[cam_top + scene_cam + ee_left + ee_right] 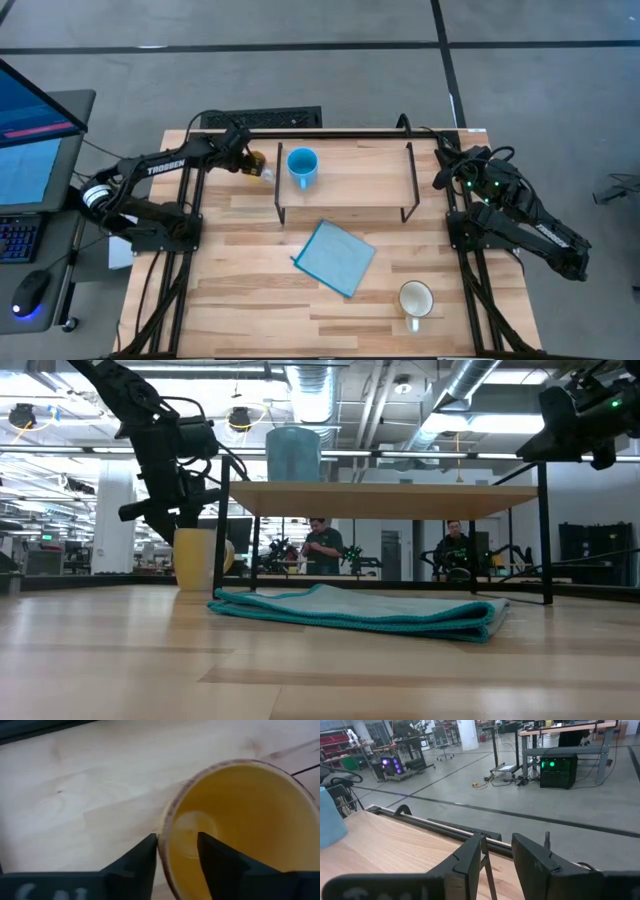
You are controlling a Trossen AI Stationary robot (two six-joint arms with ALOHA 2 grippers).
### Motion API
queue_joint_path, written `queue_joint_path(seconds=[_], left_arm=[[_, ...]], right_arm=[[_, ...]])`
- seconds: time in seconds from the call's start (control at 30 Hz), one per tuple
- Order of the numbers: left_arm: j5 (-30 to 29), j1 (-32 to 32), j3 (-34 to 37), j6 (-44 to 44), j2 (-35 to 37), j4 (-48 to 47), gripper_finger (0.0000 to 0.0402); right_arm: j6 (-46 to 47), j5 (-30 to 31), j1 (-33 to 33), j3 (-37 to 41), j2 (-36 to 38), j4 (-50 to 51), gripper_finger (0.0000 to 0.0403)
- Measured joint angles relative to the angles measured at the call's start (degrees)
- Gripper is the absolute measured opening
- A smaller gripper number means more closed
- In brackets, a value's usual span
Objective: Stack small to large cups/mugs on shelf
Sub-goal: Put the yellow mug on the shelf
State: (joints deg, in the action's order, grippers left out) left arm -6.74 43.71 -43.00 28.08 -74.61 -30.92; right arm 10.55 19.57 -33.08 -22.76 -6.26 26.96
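Observation:
The orange mug point(256, 166) stands on the table just off the shelf's left end; in the low view the orange mug point(195, 560) rests on its base. My left gripper point(248, 160) point(177, 840) is over it, closing across its rim. The light-blue mug point(302, 165) point(293, 453) stands upright on the shelf point(360, 185) point(400, 500), near its left end. The white mug point(415, 298) sits on the table near the right front. My right gripper point(443, 165) point(497, 837) hovers partly open and empty by the shelf's right end. My left gripper is closing on the orange mug's wall at the rim point(164, 832), one finger point(142, 857) outside and one finger point(217, 857) inside the hollow. The fingers come from above, slanting in from the table's left. The mug's base is on the table, upright.
A flat blue cloth point(335, 257) point(360, 612) lies on the table in front of the shelf. Black shelf legs point(279, 205) stand close to the orange mug. A keyboard point(265, 119) lies beyond the far edge. People sit in the room behind.

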Motion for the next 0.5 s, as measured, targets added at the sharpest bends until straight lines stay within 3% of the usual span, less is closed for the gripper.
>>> queue_joint_path(seconds=[0.27, 0.5], left_arm=[[0.3, 0.0, 0.0, -4.3, 0.0, -0.2, 0.0017], [0.9, 0.0, -1.2, -6.8, 0.0, -0.9, 0.0007]], right_arm=[[-0.3, 0.0, 0.0, 0.0, 0.0, 0.0, 0.0134], [-0.4, 0.0, 0.0, 0.0, 0.0, 0.0, 0.0134]])
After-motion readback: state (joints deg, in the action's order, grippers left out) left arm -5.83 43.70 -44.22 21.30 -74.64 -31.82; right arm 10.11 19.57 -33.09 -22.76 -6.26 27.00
